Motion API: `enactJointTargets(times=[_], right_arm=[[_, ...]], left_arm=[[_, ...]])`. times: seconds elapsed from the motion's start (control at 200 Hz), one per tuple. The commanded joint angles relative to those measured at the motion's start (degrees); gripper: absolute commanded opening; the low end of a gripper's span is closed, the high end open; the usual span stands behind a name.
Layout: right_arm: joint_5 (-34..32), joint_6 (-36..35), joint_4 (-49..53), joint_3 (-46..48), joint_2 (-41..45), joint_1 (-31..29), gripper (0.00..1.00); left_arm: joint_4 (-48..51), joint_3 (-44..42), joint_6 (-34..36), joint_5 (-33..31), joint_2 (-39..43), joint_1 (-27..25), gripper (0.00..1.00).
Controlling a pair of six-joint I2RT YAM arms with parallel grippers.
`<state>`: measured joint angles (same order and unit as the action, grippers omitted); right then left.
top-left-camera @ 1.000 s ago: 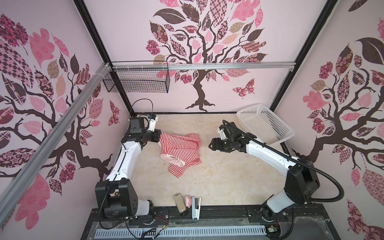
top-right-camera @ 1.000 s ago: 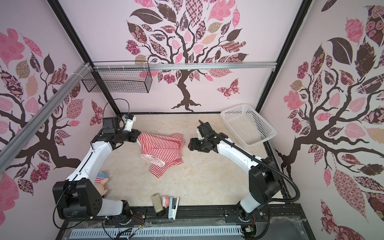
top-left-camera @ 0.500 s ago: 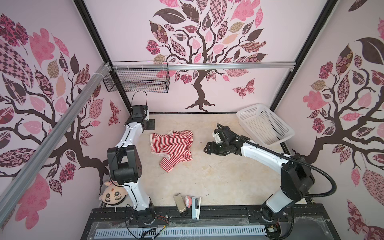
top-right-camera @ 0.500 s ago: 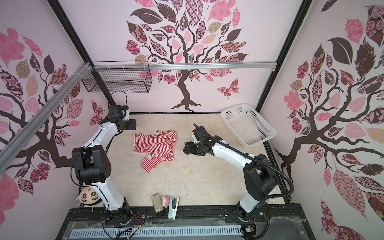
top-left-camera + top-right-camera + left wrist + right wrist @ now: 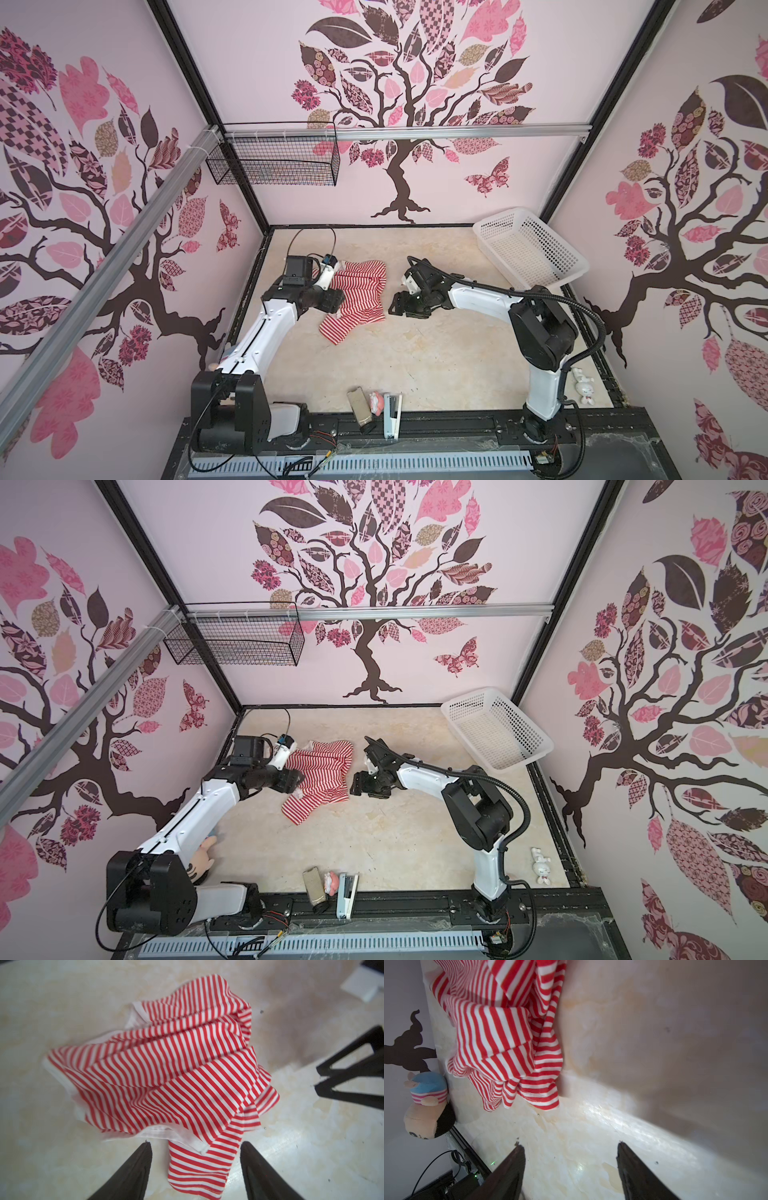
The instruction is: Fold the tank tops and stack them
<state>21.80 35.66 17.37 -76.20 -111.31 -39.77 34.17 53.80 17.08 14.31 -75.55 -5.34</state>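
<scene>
Left gripper (image 5: 194, 1144), jaws apart, hangs over the crumpled top (image 5: 166, 1076) (red-and-white stripes), right gripper (image 5: 569, 1145) likewise spread, empty, just beside it.

Open surface (image 5: 436, 357) across the near middle, crumpled tank top (image 5: 359, 291) heaped far left, white basket (image 5: 532, 253) filling far right corner

Tank top (image 5: 361, 291): soft striped cloth, creased; tabletop (image 5: 436, 353): smooth, glossy, marble-look; basket (image 5: 540, 253): white perforated plastic.

Striped tank top (image 5: 361, 286), basket (image 5: 532, 253) on tabletop (image 5: 436, 345)
</scene>
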Motion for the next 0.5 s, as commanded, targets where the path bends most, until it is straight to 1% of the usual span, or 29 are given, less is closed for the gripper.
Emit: enactJointTargets(times=[0.0,0.1,0.255,0.315,0.38,0.435,0.48,0.495], right_arm=[[2.23,0.77,-0.49,-4.41,-3.94,-1.60,0.72],[2.43,0.90,-0.16,-7.02,-6.84,-2.57,0.71],[2.17,1.60,0.48,-9.14,-10.25,-3.47,0.71],[2.02,1.87,0.48,-9.39,-11.14,-3.65,0.70],[1.46,1.96,0.98,-9.93,-12.14,-3.99,0.69],[1.23,2.11,1.09,-10.10,-12.69,-4.24,0.64],[1.08,2.37,0.82,-10.06,-12.92,-4.34,0.54],[1.05,2.39,0.73,-9.98,-13.01,-4.35,0.49]], left_arm=[[1.85,-1.88,3.79,-0.39,-0.41,-0.18,0.71],[1.35,-2.55,4.30,-0.78,-1.09,-0.19,0.73],[-0.59,-1.57,2.52,1.18,-2.88,-1.11,0.76],[-0.55,-0.49,2.65,-0.74,-5.14,-2.90,0.77],[-1.28,0.14,2.54,-4.32,-8.14,-5.25,0.77],[-3.36,0.02,1.92,-7.25,-10.32,-6.76,0.76],[-5.12,-0.15,1.32,-9.42,-11.67,-7.55,0.76],[-5.61,-0.19,1.22,-9.66,-11.98,-7.74,0.76]])
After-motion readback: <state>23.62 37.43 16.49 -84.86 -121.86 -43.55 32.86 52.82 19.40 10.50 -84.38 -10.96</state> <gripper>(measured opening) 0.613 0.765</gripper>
